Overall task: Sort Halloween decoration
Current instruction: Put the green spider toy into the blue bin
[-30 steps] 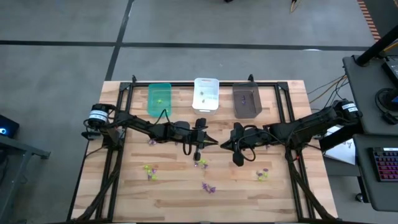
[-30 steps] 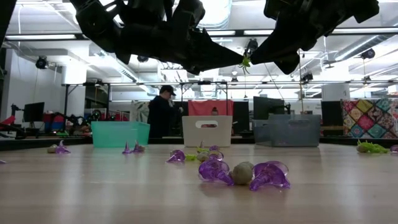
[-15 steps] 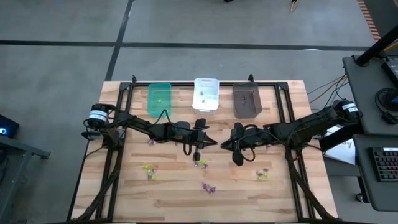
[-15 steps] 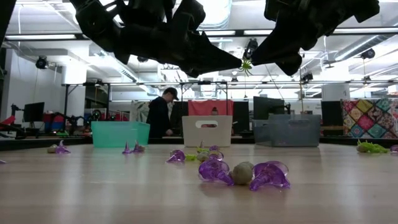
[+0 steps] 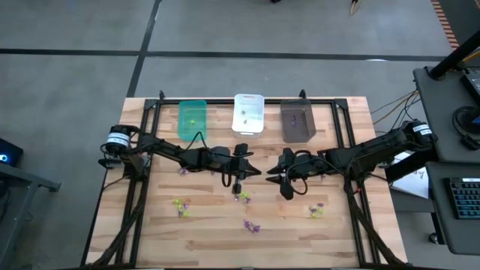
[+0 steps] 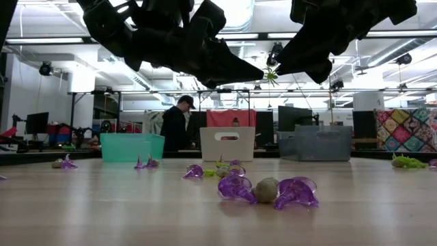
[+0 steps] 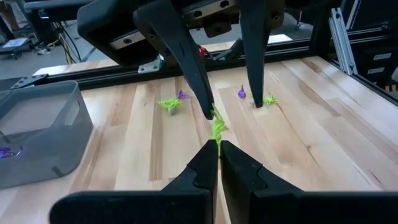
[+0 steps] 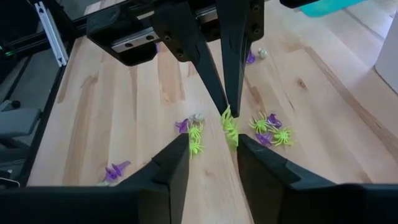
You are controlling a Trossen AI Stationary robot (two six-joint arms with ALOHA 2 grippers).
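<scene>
Both grippers meet tip to tip above the middle of the table. My left gripper [image 5: 262, 172] is shut on a tiny yellow-green spiky decoration [image 7: 217, 129]. In the low view the decoration [image 6: 272, 74] hangs high over the wood. My right gripper [image 8: 212, 140] faces it from the table's right, open. Its two fingers stand on either side of the decoration [image 8: 229, 127]. My left gripper pinches one end of the decoration [image 7: 217, 138] between its two fingertips. The fingers come from the table's left, nearly level and slanting a little down. The decoration sticks out past the tips, lifted clear of the table. Whether a finger [image 7: 206, 107] of my right gripper touches it, I cannot tell.
At the far edge stand a teal bin [image 5: 192, 118], a white bin [image 5: 248, 112] and a dark grey bin [image 5: 298, 121]. Loose purple and yellow-green decorations lie on the wood [image 5: 180, 204], [image 5: 251, 226], [image 5: 317, 210], [image 5: 241, 196]. A person [image 6: 179, 123] stands in the room behind.
My right gripper has opened and let go of the yellow-green decoration, staying in place. My left gripper has stayed shut on it, and the decoration remains in the air between the two.
</scene>
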